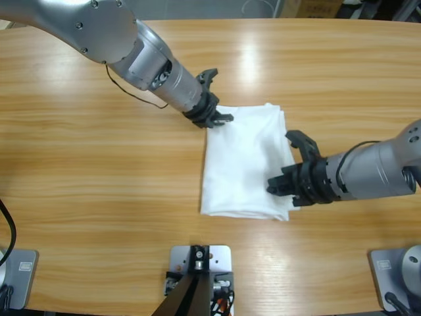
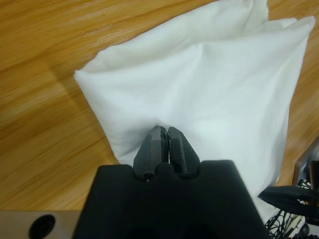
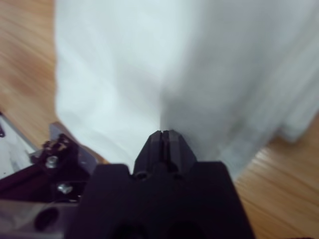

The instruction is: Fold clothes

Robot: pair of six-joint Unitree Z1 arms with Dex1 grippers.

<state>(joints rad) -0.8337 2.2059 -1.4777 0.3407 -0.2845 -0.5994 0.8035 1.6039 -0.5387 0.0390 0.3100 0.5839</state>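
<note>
The white T-shirt (image 1: 245, 161) lies folded into a rectangle on the wooden surface (image 1: 99, 164). The left end effector (image 1: 216, 118) is closed at one corner of the cloth, jaws pressed together with no fabric between them. The right end effector (image 1: 281, 185) is closed on the opposite long edge, toward the near corner, the shirt spreading out beyond its tips.

- Illumination: bright, even, from overhead.
- Glare: pale streaks on the wooden table (image 1: 263, 46) near its far edge, high view.
- Shadows: soft, short, beneath both arms.
- White T-shirt (image 1: 243, 164): near overexposed, folds faint.
- Right wrist view: blurred, cloth (image 3: 189, 74) and wood smeared.
- Left wrist view: sharp.
</note>
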